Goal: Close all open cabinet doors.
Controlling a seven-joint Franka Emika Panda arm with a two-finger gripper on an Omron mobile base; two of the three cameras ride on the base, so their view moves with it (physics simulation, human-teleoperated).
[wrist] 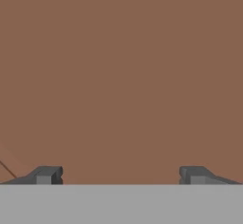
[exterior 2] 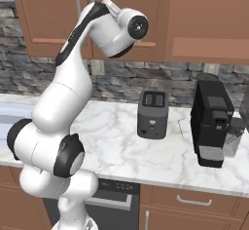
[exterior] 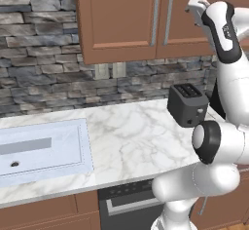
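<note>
marble counter [exterior: 126, 141], toaster [exterior 2: 153, 114], coffee machine [exterior 2: 212, 123]

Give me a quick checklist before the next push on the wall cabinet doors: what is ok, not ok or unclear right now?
1. Gripper open, nothing between its fingertips: ok.
2. Hand facing a flat brown wood surface up close: ok; actual contact: cannot tell.
3. The two cabinet doors with silver handles look flush and shut in the left base view: ok.
4. The door the hand is at, whether fully shut: cannot tell; the arm covers it.
5. Toaster and coffee machine stand on the counter, well below the raised hand: ok.
</note>
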